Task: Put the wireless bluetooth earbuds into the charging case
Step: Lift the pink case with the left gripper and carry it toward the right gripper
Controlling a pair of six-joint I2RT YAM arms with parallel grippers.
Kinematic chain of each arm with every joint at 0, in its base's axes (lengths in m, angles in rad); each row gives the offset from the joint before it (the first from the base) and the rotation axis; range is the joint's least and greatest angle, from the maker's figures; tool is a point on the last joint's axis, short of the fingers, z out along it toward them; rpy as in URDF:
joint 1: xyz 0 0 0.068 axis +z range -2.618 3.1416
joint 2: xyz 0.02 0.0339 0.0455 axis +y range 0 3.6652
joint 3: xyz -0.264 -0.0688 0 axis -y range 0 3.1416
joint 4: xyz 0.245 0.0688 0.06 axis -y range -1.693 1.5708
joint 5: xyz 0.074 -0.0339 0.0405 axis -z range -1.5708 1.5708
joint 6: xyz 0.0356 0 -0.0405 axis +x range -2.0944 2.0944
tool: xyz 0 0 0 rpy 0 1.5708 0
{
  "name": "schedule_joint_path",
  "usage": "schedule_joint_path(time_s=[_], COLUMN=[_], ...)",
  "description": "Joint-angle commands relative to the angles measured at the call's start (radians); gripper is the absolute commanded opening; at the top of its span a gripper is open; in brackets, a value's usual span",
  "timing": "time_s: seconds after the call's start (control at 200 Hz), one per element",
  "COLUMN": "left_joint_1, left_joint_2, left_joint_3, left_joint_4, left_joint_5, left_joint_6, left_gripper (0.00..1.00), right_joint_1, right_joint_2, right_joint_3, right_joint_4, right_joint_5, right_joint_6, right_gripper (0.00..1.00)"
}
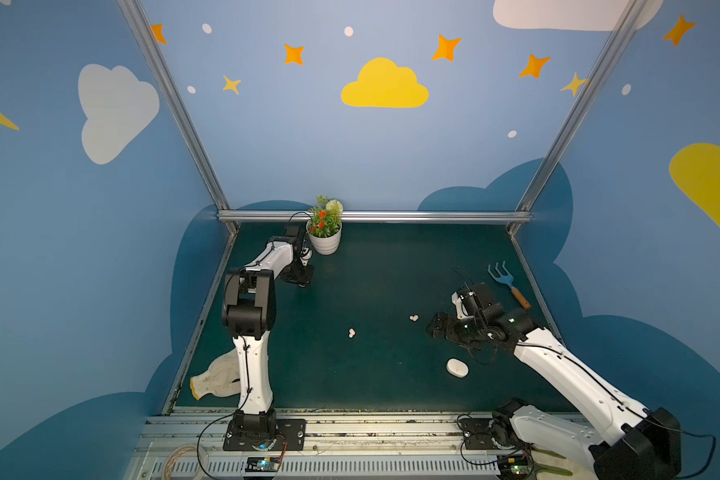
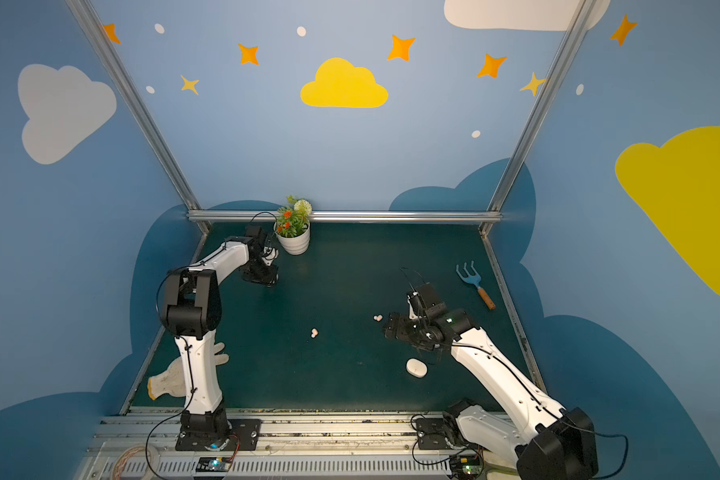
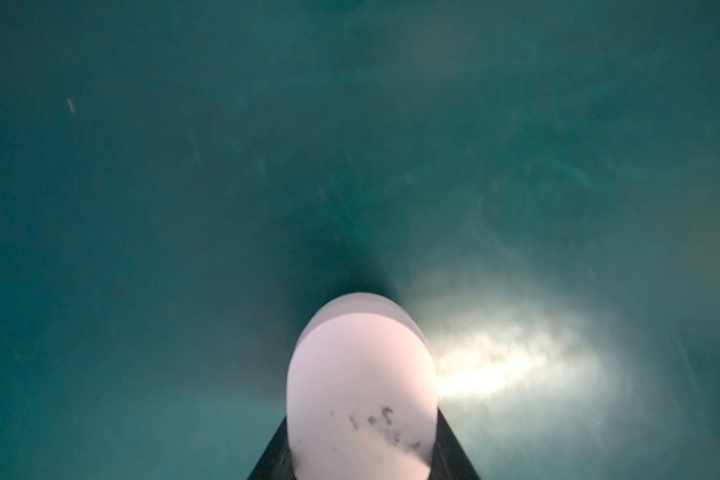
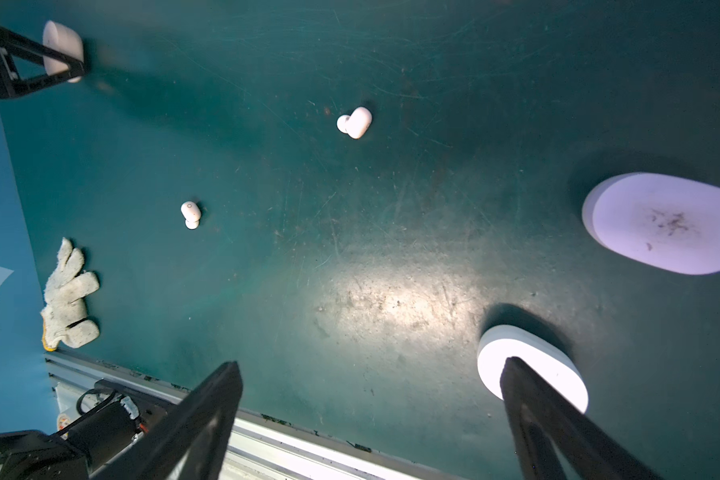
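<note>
Eyes on the white ribbed flower pot (image 1: 326,246) at the back of the dark green desk (image 1: 371,270): orange and cream artificial flowers (image 1: 324,218) standing in it. Just left of that pot, clamped tight between the left fingers (image 3: 454,457): a whitish oval plastic charging case (image 3: 362,374), lid shut, insides hidden.

Far from the pot, out to its front right, spread wide apart: the right fingers (image 4: 208,411). Down there too, flat on the desk and closed, contents out of sight: a second whitish oval case (image 1: 457,368), partly behind one right finger in the right wrist view, contact impossible to call. Also far from the pot, seen in that wrist view only: a third whitish oval case (image 4: 666,224), shut as well.

And the buds? Loose on the desk, outside every case, in both top views: a tiny whitish bean-shaped plastic earbud (image 1: 351,332) well out in front of the pot, and a second whitish earbud (image 1: 413,318) further off to the pot's right.
</note>
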Motion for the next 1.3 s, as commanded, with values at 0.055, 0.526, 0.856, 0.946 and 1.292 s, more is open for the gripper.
schedule_joint_path(time_s=[0.055,0.526,0.856,0.946,1.292], left_joint_1=[-0.017,-0.241,-0.511,-0.55,-0.686], left_joint_2=[-0.124,-0.471,-0.635,-0.673,-0.742], left_joint_3=[-0.094,-0.317,-0.416,-0.429,-0.524], left_joint_4=[-0.01,0.005,0.165,0.193,0.266], left_joint_5=[0.017,0.045,0.207,0.242,0.31], left_joint_6=[-0.03,-0.012,0.056,0.084,0.18], left_gripper=[0.33,0.31,0.3,0.3,0.29], right_joint_1=[-0.005,-0.009,-0.073,-0.109,-0.15], right_joint_2=[-0.005,0.031,0.076,0.06,0.076], right_joint_3=[-0.003,0.039,0.042,0.033,0.014], right_joint_4=[0.018,0.031,0.042,0.052,0.201], right_joint_5=[-0.038,-0.137,-0.317,-0.391,-0.64], right_joint_6=[-0.026,-0.079,-0.134,-0.14,-0.094], right_gripper=[0.95,0.95,0.97,0.96,0.93])
